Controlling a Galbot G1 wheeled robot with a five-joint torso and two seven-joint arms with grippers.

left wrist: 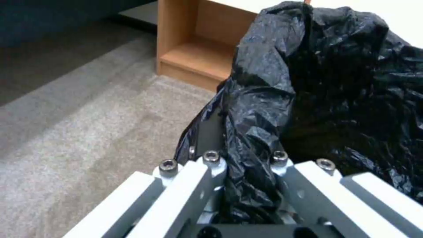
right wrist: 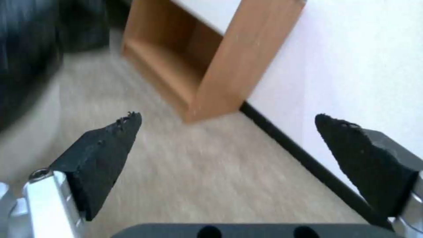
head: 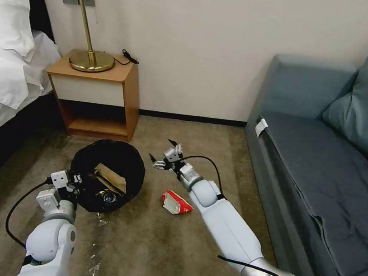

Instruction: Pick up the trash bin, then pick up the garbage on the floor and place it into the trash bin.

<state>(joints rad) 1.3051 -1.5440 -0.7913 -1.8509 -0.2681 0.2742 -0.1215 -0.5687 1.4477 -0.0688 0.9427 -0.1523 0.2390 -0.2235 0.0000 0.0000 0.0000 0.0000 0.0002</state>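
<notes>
1. Trash bin (head: pixel 108 175): black-lined, on the carpet (head: pixel 154 252) in front of the nightstand (head: pixel 103 94), at 8 o'clock from the head view's centre; tan scrap (head: pixel 112 178) inside.
2. Left gripper (left wrist: pixel 247 185): at the bin's 8 o'clock rim, clamped on the bag liner (left wrist: pixel 335 82) and rim.
3. Right gripper (head: pixel 164 151): fingers spread wide, holding nothing, above the carpet at the bin's 2 o'clock.
4. Red-and-white wrapper (head: pixel 176 202): on the carpet at the bin's 4 o'clock, beside the right arm.
</notes>
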